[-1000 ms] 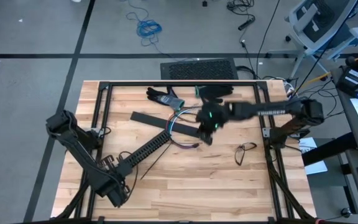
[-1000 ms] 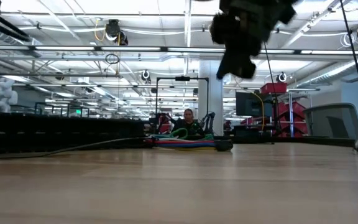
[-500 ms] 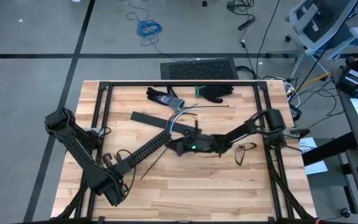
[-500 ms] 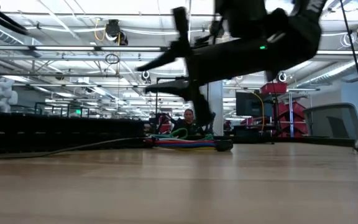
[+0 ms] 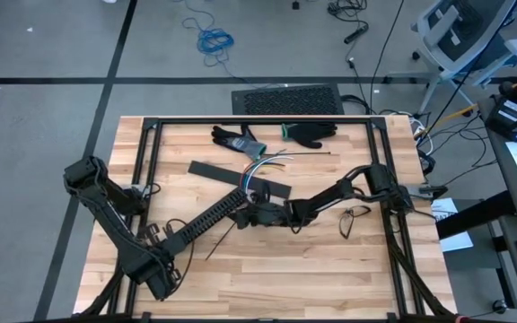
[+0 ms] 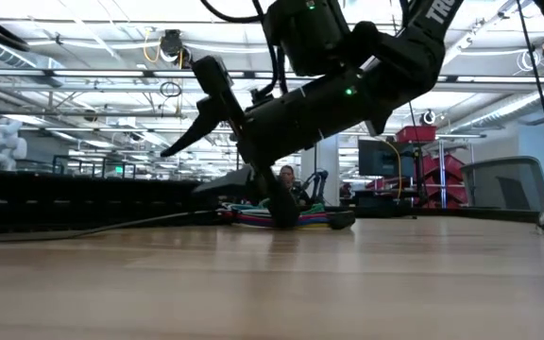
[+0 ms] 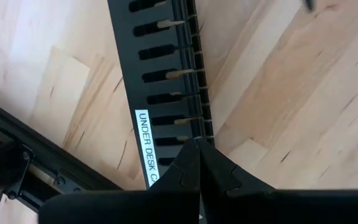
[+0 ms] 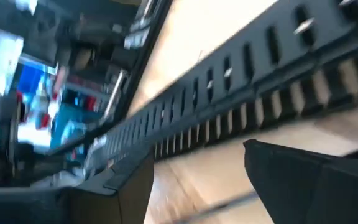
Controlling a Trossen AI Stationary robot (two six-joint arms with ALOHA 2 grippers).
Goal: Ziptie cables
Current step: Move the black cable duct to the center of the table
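Note:
The cables (image 5: 266,165), thin red, yellow, blue and green wires, lie on the table at mid far side; the low view shows them flat on the wood (image 6: 286,216). My right gripper (image 5: 243,216) is open and hovers low just near-side of them, pointing toward the table's left at the black slotted duct (image 5: 206,215). Its open fingers also show in the low view (image 6: 195,156) and the right wrist view (image 8: 197,168). My left gripper (image 7: 197,149) is shut at the duct's near-left end (image 7: 166,74). My left gripper's shut tips stand at the finned edge of the duct (image 7: 194,134), coming from above. I cannot tell whether they touch it. The duct lies flat on the table.
A flat black strip (image 5: 232,175) lies beside the cables. Two dark gloves (image 5: 236,139) (image 5: 311,133) sit at the far edge. Glasses (image 5: 355,217) lie at the right. A thin black tie (image 5: 221,240) lies near the duct. A black frame (image 5: 146,144) borders the tabletop.
My right gripper has swung from high over the far middle of the table down and toward the near-left, tipped from pointing down to nearly level, and opened. It now hangs low by the duct's far end. The cables and duct have stayed put.

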